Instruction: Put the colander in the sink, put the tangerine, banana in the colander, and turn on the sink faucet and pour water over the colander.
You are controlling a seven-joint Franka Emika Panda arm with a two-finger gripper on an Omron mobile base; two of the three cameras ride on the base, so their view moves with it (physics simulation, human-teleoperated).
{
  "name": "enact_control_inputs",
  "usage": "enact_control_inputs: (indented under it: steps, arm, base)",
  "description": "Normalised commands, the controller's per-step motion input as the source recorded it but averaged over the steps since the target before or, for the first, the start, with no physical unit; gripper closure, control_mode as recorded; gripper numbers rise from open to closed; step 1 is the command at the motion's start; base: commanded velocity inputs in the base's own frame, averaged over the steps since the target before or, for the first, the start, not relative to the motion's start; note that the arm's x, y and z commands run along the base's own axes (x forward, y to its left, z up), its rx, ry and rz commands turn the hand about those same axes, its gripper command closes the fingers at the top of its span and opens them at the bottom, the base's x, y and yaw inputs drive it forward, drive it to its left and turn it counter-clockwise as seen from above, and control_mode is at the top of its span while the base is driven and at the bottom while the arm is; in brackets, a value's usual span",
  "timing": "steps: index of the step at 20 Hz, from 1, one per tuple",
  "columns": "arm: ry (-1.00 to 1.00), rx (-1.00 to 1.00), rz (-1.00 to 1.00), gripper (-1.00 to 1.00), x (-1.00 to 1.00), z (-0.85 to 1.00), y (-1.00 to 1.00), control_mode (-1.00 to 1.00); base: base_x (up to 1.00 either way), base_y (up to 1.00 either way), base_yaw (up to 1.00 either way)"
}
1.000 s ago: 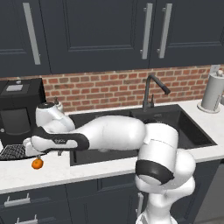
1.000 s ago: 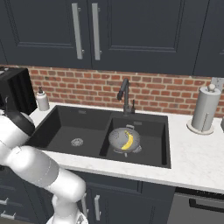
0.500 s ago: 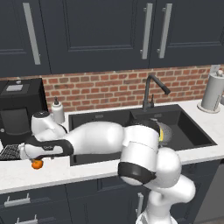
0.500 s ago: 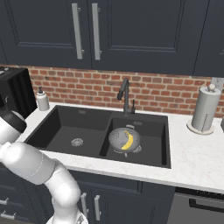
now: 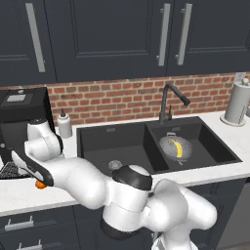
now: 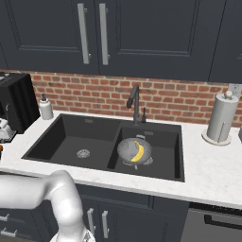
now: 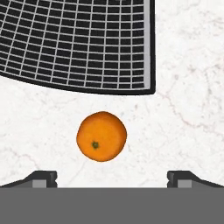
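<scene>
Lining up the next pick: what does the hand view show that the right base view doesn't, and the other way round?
Hand view alone: the whole tangerine lying on the counter just ahead of the open gripper, centred between the tips, beside a black wire rack.

Right base view alone: the sink, the faucet, and the colander in the right basin with the banana inside. No water runs from the faucet.

Both: the white marble counter.
</scene>
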Motion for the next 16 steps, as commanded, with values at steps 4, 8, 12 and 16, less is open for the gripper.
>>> enact_control_inputs:
  steps: [4,8,12,16]
  arm:
    - [0.0,-0.03,0.0,-1.0,0.0,-0.06,0.06,-1.0]
    - [0.0,-0.02,0.0,-1.0,0.0,-0.33,0.01,-1.0]
    - [0.0,0.0,0.0,-1.0,0.0,-0.34,0.0,-1.0]
    - [0.0,0.0,0.0,-1.0,0.0,-0.19,0.0,-1.0]
  base:
    - [0.0,0.0,0.0]
    - [0.0,0.0,0.0]
    - [0.0,0.0,0.0]
    - [0.0,0.0,0.0]
